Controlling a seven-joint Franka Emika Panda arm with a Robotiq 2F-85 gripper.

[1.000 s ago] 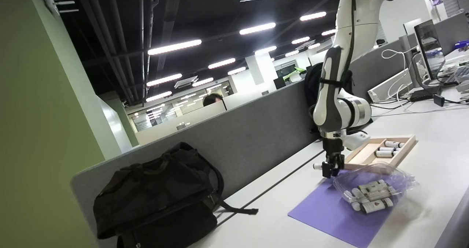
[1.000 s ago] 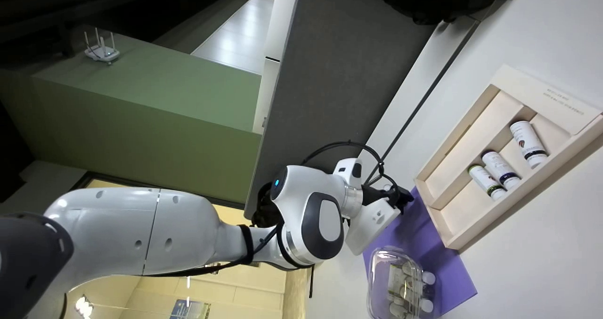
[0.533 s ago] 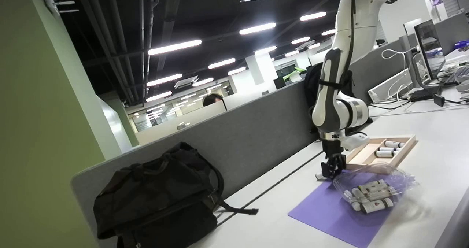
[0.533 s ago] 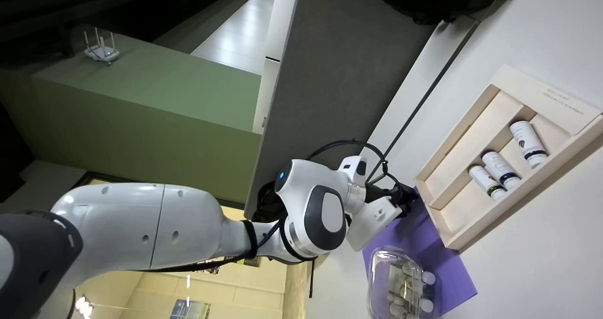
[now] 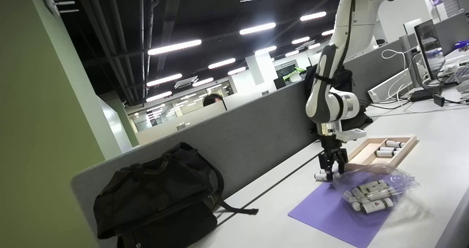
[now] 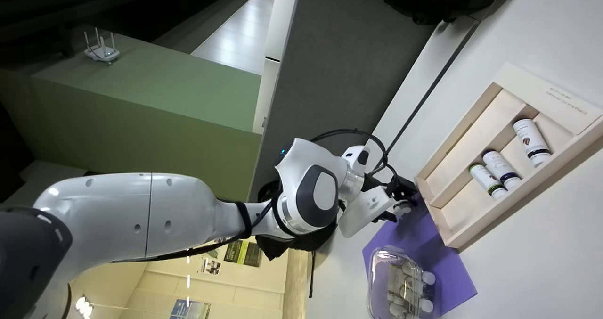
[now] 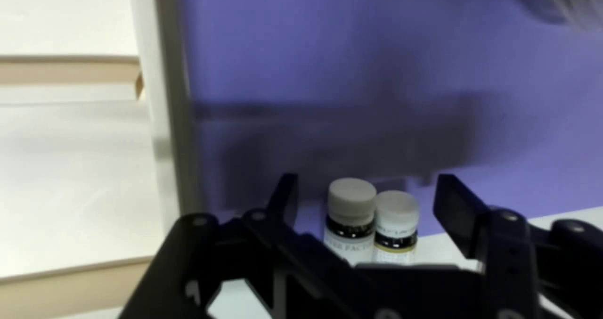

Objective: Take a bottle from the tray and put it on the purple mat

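My gripper stands open, its fingers spread on either side of two white-capped bottles with gaps to both. The bottles lie side by side at the back edge of the purple mat, caps over the mat and bodies reaching toward the white table. In an exterior view the gripper is low, just above them. Beside the mat is the light-wood tray, holding three white bottles: one with a green band, one dark-banded and another farther along. The bottles' lower ends are hidden by the gripper.
A clear plastic box with several bottles inside stands on the mat close to the gripper. Behind the table runs a grey partition. A black backpack lies against the partition.
The gripper came down with a bottle and has opened, letting it go at the mat's edge, where two bottles now show. The arm has since shifted slightly toward the partition.
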